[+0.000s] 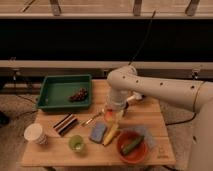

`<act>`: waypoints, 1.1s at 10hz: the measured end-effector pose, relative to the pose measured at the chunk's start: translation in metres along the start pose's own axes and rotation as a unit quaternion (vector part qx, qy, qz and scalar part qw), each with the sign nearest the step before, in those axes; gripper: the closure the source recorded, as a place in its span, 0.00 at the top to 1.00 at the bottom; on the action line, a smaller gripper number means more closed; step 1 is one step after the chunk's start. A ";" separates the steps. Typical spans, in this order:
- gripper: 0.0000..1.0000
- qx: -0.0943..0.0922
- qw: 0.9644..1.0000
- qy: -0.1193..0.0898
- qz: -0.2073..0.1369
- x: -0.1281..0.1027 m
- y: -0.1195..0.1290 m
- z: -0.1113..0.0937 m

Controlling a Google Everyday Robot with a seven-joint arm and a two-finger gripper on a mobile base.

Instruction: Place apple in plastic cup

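Camera view takes in the wooden table (155, 117) with the robot's white arm (165, 90) bent over its middle. The gripper (114, 111) hangs at the arm's end, well above the boards. Right at its tip is the apple (108, 115), an orange spot between the gripper and the yellow banana (111, 134). I cannot tell whether the gripper is spread or clamped on the fruit, nor whether the apple rests on the table or is just clear of it. The plastic cup (76, 144) stands upright near the front edge, left of the apple, just beside the blue sponge (98, 132). I judge the apple firm, smooth and fairly light, apt to roll or slip, so it is best pinched across its widest girth. The cup looks light and easily tipped, so the fruit wants lowering in, not dropping
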State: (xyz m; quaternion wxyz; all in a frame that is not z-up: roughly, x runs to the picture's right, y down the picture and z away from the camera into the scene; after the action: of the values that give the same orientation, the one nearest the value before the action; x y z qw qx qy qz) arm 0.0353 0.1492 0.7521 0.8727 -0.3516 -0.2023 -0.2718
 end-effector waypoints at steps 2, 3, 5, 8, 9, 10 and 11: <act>0.00 0.003 1.000 -0.006 -0.016 -0.004 -0.001 -0.002; 0.00 0.006 1.000 -0.011 -0.029 -0.014 -0.008 -0.001; 0.00 0.010 0.998 -0.020 -0.063 -0.047 -0.032 0.004; 0.00 0.003 0.994 -0.032 -0.101 -0.080 -0.057 0.019; 0.00 0.000 0.993 -0.037 -0.110 -0.087 -0.061 0.025; 0.00 -0.004 0.992 -0.039 -0.122 -0.096 -0.063 0.029; 0.00 -0.010 0.990 -0.040 -0.134 -0.104 -0.061 0.034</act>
State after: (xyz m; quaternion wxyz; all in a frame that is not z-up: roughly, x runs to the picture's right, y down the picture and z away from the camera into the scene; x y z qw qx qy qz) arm -0.0881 0.1717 0.7485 0.8158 -0.3406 -0.2798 -0.3744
